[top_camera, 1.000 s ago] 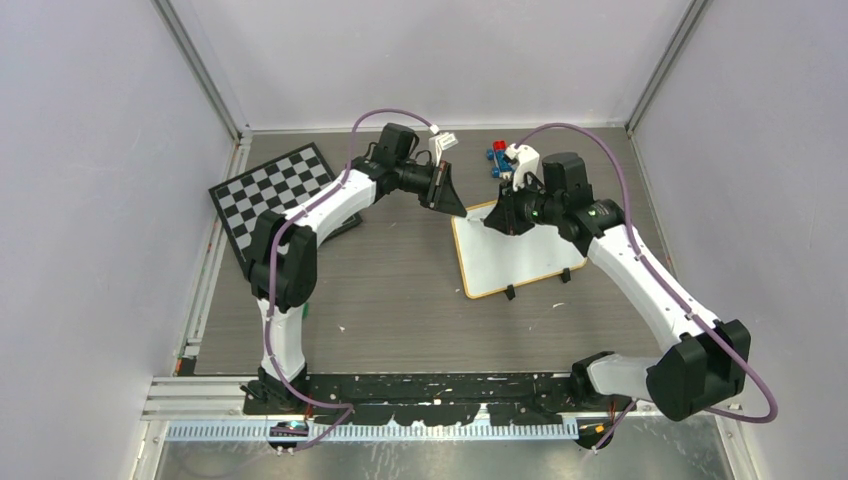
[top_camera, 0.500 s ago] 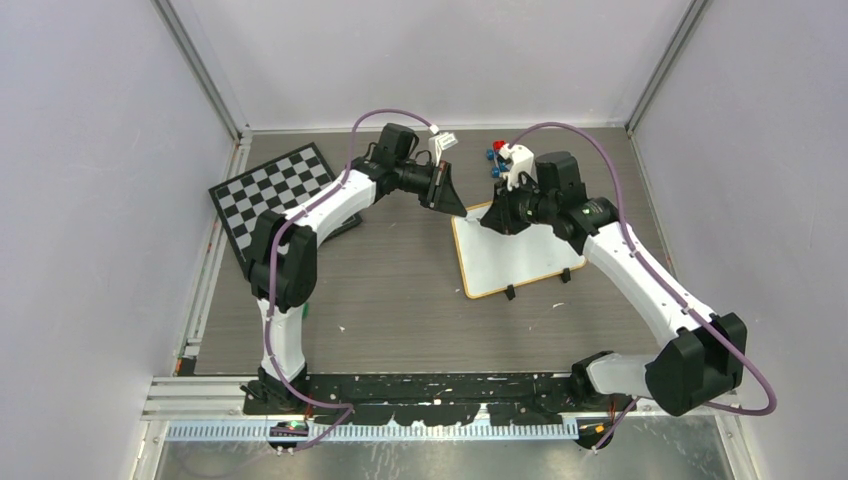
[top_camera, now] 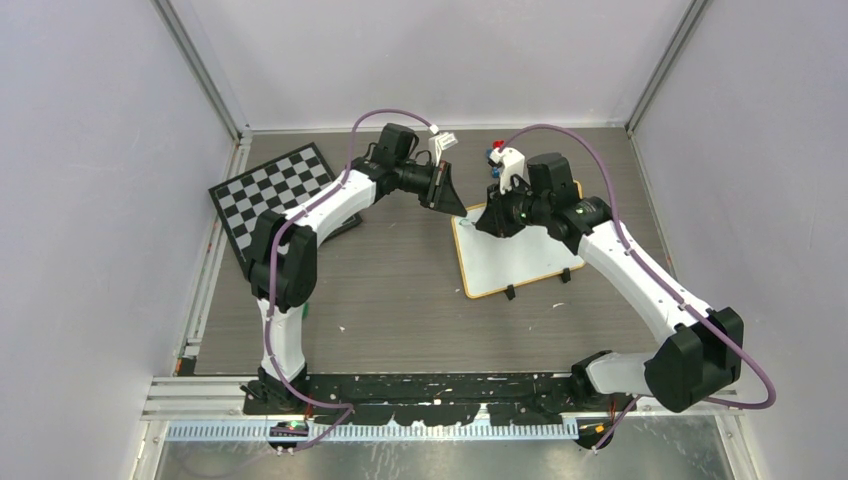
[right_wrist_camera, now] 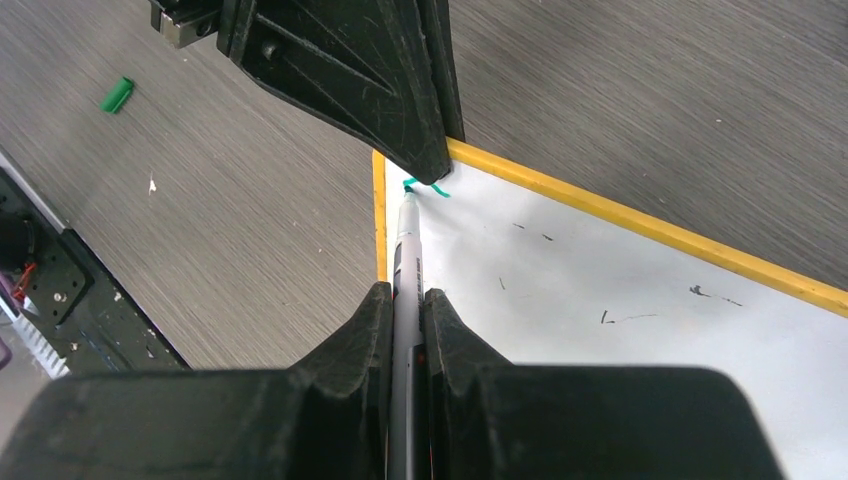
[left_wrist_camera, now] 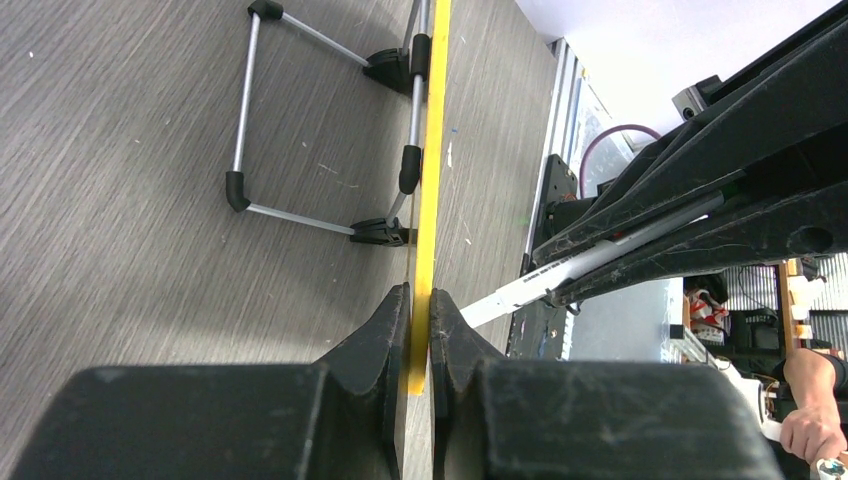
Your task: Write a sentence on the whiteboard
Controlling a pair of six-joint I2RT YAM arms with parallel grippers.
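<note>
Pinching the whiteboard [top_camera: 520,262] by its far left corner, my left gripper [left_wrist_camera: 420,297] is clamped on the yellow frame, the board sitting right of centre on the grey table [top_camera: 390,290]. My right gripper [right_wrist_camera: 406,296] grasps a marker [right_wrist_camera: 408,250], its tip on the white surface at the sentence [right_wrist_camera: 427,187], just one short green stroke.

smooth whiteboard [right_wrist_camera: 620,270], matt wood-grain table [right_wrist_camera: 250,250]

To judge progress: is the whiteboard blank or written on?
Barely written on: the whiteboard has one short green stroke at its corner, by the marker tip; elsewhere only faint dark specks.
</note>
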